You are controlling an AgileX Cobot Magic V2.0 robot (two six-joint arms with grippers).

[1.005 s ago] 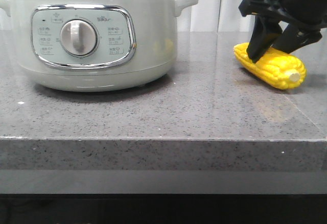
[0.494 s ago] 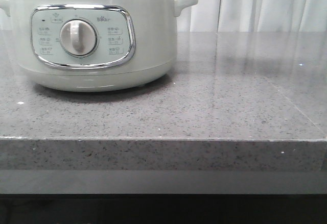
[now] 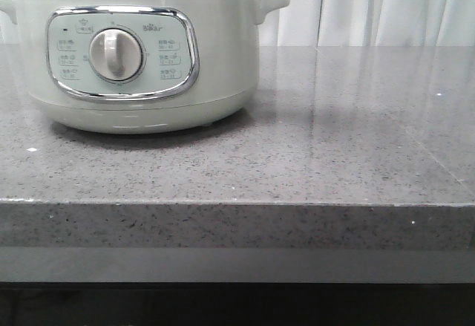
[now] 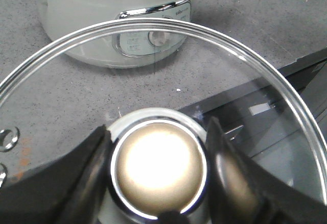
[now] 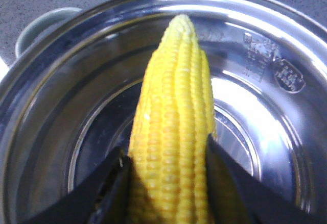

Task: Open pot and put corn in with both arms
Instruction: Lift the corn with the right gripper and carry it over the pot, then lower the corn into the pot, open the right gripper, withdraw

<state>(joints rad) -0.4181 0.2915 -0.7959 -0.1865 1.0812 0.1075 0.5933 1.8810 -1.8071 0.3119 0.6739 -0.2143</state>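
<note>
Right wrist view had right gripper (image 5: 166, 183) pinching corn cob (image 5: 173, 127) above open pot (image 5: 265, 25) for dropping, left gripper (image 4: 158, 173) clamping lid knob (image 4: 159, 168) aside.

Low front camera; wrist cameras overlook pot (image 3: 141, 59).

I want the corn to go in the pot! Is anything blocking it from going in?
Nothing visible is. The right gripper holds the corn right over the open pot, whose steel inside looks bare. The lid is off, held aside by the left gripper.
</note>
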